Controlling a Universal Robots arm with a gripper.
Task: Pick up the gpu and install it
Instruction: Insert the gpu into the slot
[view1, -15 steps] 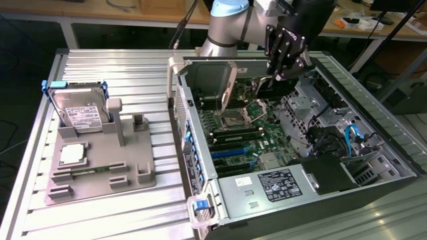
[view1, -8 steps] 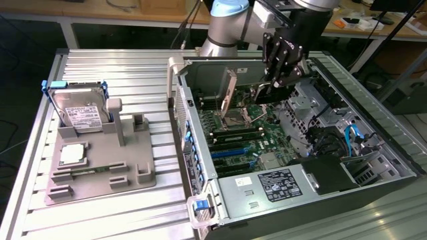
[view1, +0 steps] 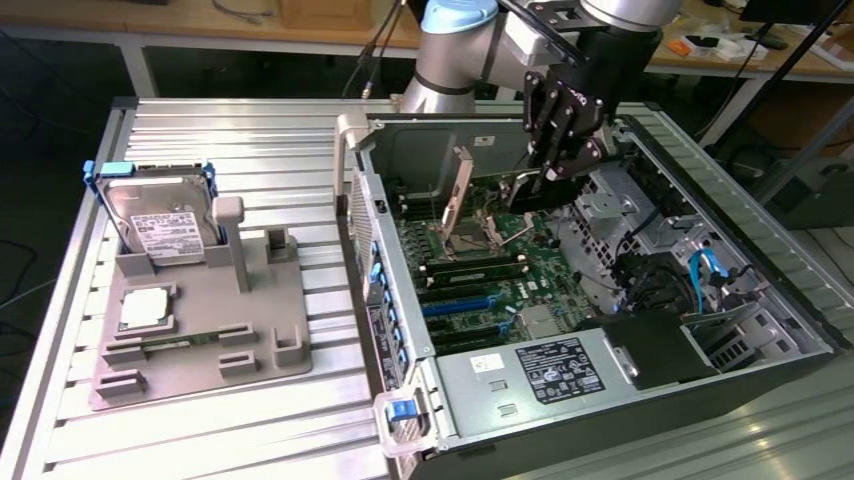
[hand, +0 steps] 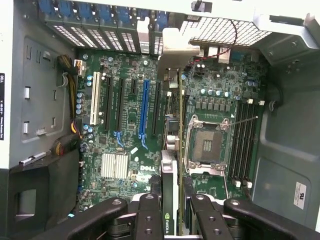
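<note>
One gripper (view1: 558, 172), black, with jointed links; jaws clamped on the gpu (view1: 534, 198), which hangs inside the open case (view1: 747, 250) above the motherboard (view1: 494, 290), close to the processor socket (view1: 478, 238); whether its edge sits in a slot, cannot tell.

Wrist view: gripper (hand: 175, 216) shows four black link bars with round pivot pins; gpu (hand: 170, 187) edge-on between them, a thin dark slab with a small green logo patch, running to a pale, bent metal end bracket by the slotted rear wall.

One motherboard (hand: 125, 130), green, densely studded; one white slot (hand: 95, 100); one blue slot (hand: 145, 105); black slots between and beside them; one socket (hand: 205, 145), square, with a silvery frame; memory slots (hand: 244, 142), long and black, four as far as I can tell; one finned silvery heatsink (hand: 115, 165).

Exterior view: one case, grey sheet metal, lying side-open; one power supply (view1: 561, 365) with a dark label; one blue cable (view1: 705, 275).

On the exterior view's left, well apart from the case: one ribbed aluminium table (view1: 200, 440); one grey fixture plate (view1: 200, 345) with blocky posts; one hard drive (view1: 154, 225), boxy, silver, white-labelled and blue-framed, standing tilted in the fixture; one square silver chip (view1: 144, 308) lying flat on the plate.
</note>
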